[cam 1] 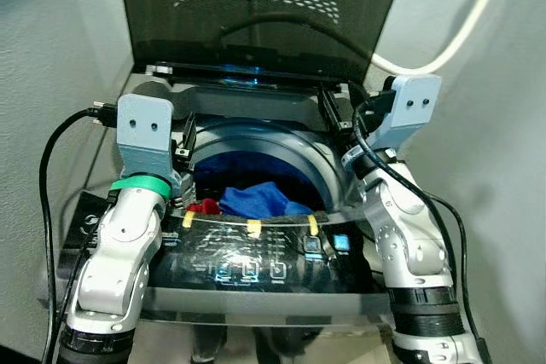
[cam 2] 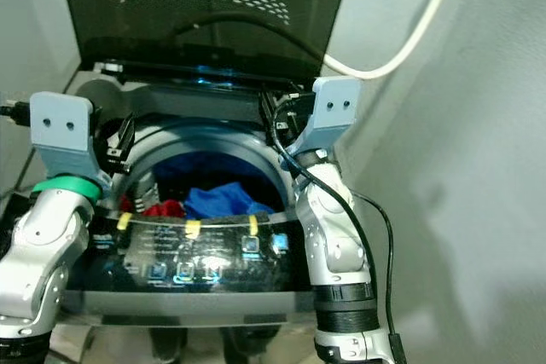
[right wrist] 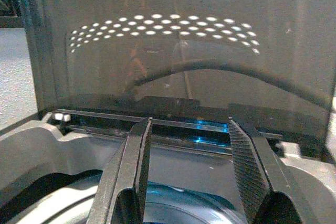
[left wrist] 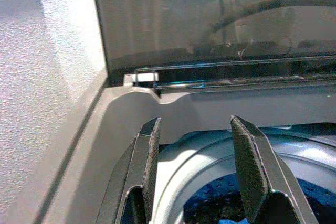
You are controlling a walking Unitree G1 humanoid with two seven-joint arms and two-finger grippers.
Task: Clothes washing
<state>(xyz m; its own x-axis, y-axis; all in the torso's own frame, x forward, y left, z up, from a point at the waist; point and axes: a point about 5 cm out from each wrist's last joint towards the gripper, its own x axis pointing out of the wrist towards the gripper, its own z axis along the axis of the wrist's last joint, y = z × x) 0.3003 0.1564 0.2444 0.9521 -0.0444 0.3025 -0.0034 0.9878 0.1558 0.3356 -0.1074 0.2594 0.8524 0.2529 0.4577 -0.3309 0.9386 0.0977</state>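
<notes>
A top-loading washing machine [cam 1: 256, 274] stands before me with its dark glass lid [cam 1: 256, 14] raised upright. Inside the drum [cam 1: 320, 164] lie blue clothes [cam 1: 256, 198] and a small red garment [cam 1: 203, 207]. My left gripper [left wrist: 194, 145] hovers over the drum's left rim, open and empty. My right gripper [right wrist: 189, 145] is held over the drum's right rim, open too, with nothing between its fingers [right wrist: 247, 166]. Both point toward the lid at the back.
The control panel [cam 1: 256, 266] along the machine's front edge glows blue and carries yellow tape strips [cam 1: 253, 228]. A white hose [cam 1: 452, 36] curves along the wall at the right. Pale walls close in on both sides.
</notes>
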